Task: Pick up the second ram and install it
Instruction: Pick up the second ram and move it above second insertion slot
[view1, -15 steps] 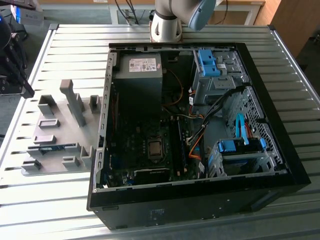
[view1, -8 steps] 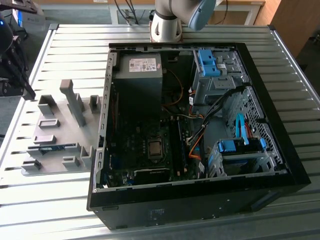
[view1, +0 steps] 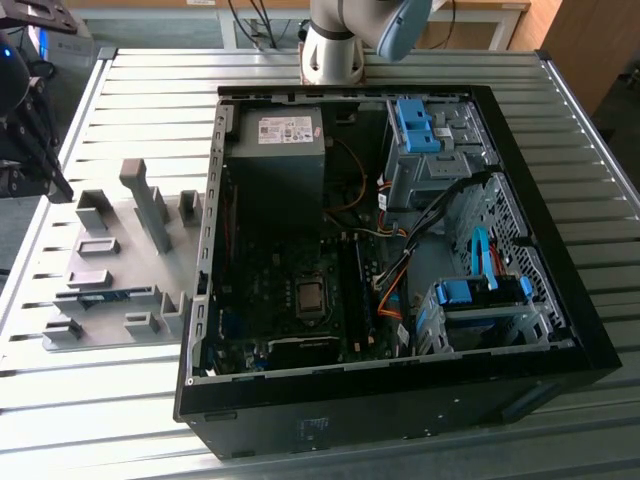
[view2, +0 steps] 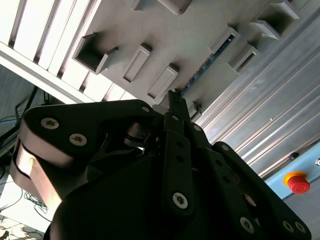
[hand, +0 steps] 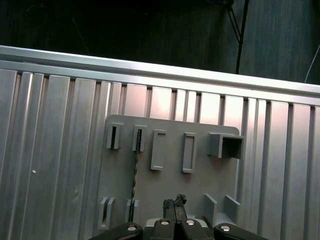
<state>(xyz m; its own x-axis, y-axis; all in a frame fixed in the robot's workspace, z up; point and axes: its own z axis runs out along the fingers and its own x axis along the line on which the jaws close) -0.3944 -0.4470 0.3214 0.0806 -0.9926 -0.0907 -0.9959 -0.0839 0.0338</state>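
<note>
Position: tool (hand: 175, 202) over edge of grey holder plate (hand: 200, 190) | closed, empty | second ram (hand: 134, 175) standing in slots just beside, long axis spanning both slot rows

No text, number or brand can be read. In the exterior view, a white label (view1: 285, 130) is seen on the grey power supply (view1: 272, 175), at the far side of the open computer case (view1: 400, 415) towards the exterior view's left; its print cannot be made out. A faint mark (view1: 314, 431) on the case's near black wall is likewise unreadable. In the second wrist view, a red push button (view2: 299, 183) is seen on a yellow base, with no legible lettering.
</note>
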